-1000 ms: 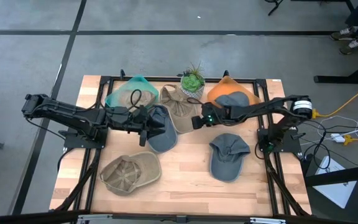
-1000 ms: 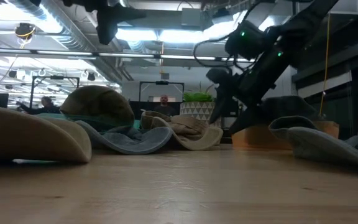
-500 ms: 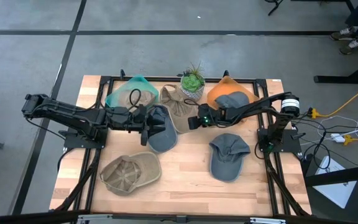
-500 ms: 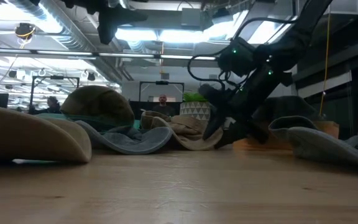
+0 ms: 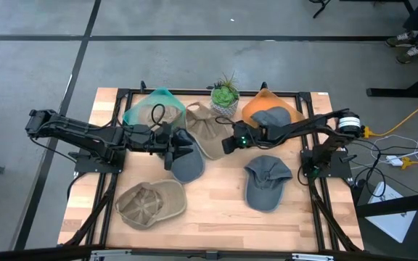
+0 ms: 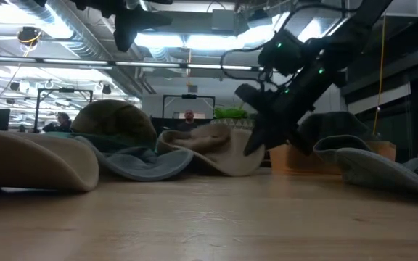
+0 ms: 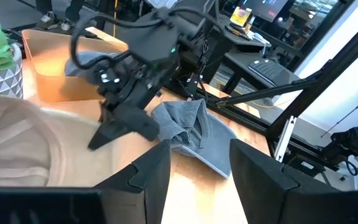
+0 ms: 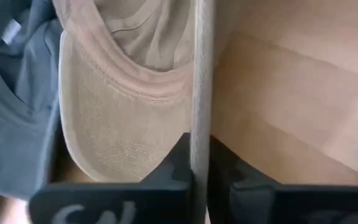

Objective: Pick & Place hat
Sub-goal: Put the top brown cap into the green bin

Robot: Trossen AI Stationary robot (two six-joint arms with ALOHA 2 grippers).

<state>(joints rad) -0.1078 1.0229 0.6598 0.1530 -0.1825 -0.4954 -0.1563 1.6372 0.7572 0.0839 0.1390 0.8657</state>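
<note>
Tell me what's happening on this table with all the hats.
Two robot arms are sorting hats on a wooden table. The right tool has pinched the edge of a beige hat near the small potted plant and lifted it slightly. The left tool sits open over a gray hat beside it. Another gray hat and a tan cap lie nearer the front.

Overhead, table-level, two close wrist views; shared tan hat (image 5: 207,129).

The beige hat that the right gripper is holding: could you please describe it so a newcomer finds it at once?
Start at the potted plant on the table's far edge. Just in front lies the beige hat, its brim pinched by the right gripper. It is plain beige; the hat beside it, under the left gripper, is grey-blue.
</note>
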